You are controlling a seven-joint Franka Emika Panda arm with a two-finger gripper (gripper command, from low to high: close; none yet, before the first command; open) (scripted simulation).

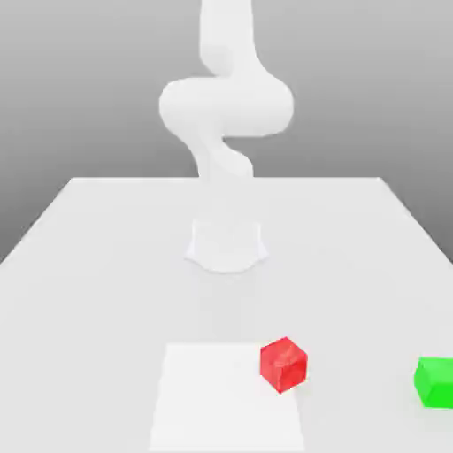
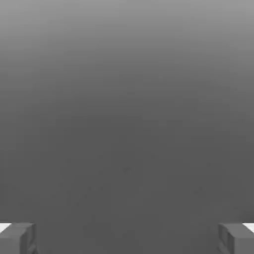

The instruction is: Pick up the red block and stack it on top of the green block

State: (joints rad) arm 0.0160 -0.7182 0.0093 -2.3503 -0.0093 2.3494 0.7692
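So far: we see nothing stacked
Red block (image 1: 283, 364): ungrasped; we must lift it
Green block (image 1: 435, 383): bare-topped, awaiting red
Gripper (image 2: 127, 239): fingers spread wide, empty

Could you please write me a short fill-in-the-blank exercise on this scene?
The block on the edge of the white sheet is ____.
The other block, near the exterior view's ____ edge, is green.
In the hand view, the pincer stands ____, its fingers wide apart.

Missing words: red; right; open
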